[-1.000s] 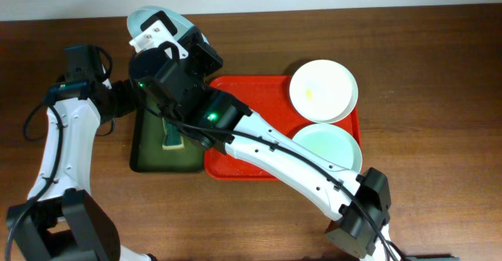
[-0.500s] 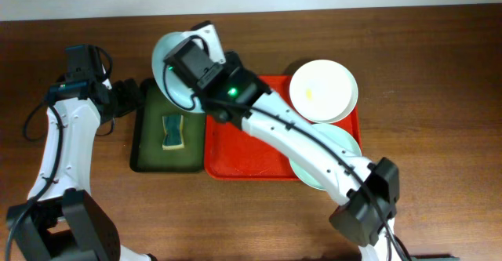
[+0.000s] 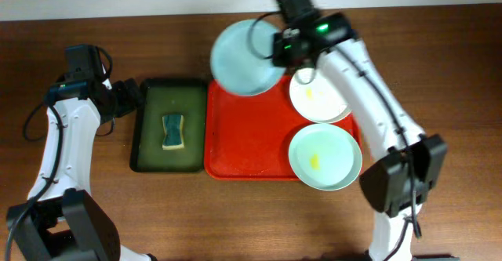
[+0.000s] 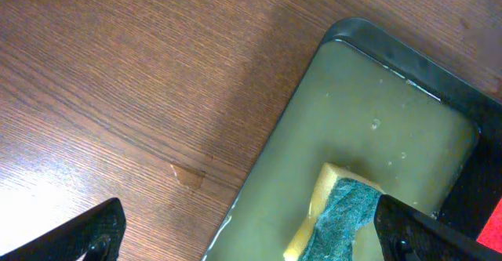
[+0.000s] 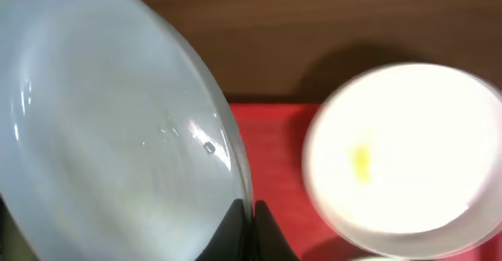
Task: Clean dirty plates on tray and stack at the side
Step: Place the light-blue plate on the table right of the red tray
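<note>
Right now the right gripper is pinching the rim of the round pale blue plate between closed fingertips, holding it over the far left corner of the large red rectangular plastic tray and the bare wooden worktop beyond it. No yellow smear is showing on this plate in either view, so it is probably being carried off as cleaned, towards a stacking spot at the side. The round white plate and the round pale green plate are sitting at the tray's right end, each showing a small yellow smear, so they look unwashed. The left gripper is hanging with its jaws wide and empty over the worktop and the left edge of the narrow dark green tray, where the yellow and green sponge is lying. The next move is calling for a level descent onto open worktop clear of the white plate, then release of the rim.
</note>
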